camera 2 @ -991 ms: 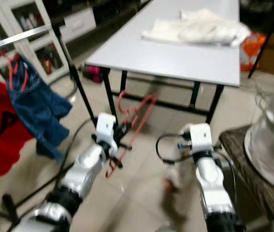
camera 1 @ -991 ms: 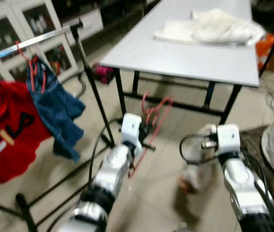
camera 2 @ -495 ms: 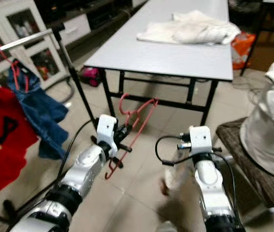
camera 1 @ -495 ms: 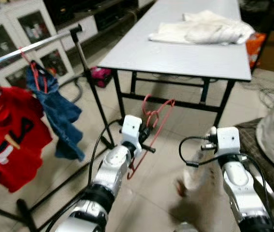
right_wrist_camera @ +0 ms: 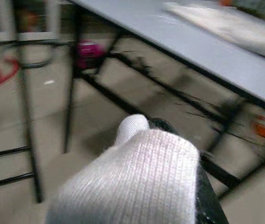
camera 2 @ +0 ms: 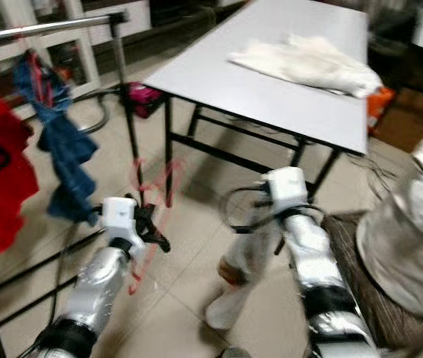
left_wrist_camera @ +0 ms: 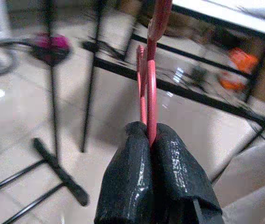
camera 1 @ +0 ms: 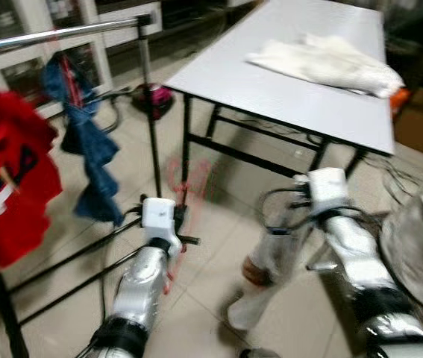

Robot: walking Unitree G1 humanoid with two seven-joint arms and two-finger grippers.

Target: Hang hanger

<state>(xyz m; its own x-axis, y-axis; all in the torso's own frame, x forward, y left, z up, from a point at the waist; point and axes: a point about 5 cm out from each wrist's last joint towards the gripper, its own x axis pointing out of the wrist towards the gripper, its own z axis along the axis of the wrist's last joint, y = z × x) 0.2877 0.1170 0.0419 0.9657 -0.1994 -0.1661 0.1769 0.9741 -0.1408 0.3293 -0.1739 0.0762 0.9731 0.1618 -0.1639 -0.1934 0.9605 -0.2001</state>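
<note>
A red hanger (left_wrist_camera: pixel 151 88) stands upright between the tips of my left gripper (left_wrist_camera: pixel 148 136), which is shut on its shoulder. It appears as a blurred red shape (camera 1: pixel 185 179) above that gripper (camera 1: pixel 179 226), low in front of the clothes rack's upright pole (camera 1: pixel 151 112). The silver rail (camera 1: pixel 62 31) runs off to the left, well above the gripper. On it hang a red shirt (camera 1: pixel 6 171) and a blue garment (camera 1: pixel 84 142). My right gripper (camera 1: pixel 292 212) is shut on a white knitted cloth (right_wrist_camera: pixel 137 177) that hangs down over the floor (camera 1: pixel 271 261).
A grey table (camera 1: pixel 271 86) with a white cloth (camera 1: pixel 323 63) on it stands ahead on the right, its black legs near both arms. The rack's black feet (camera 1: pixel 2 298) cross the tiled floor. A pale bundle on a dark stool (camera 2: pixel 405 239) is at the right.
The whole view has swung, so the rack and rail now sit closer and higher. The left gripper still holds the hanger. The right arm has lifted, with the white cloth dangling below it.
</note>
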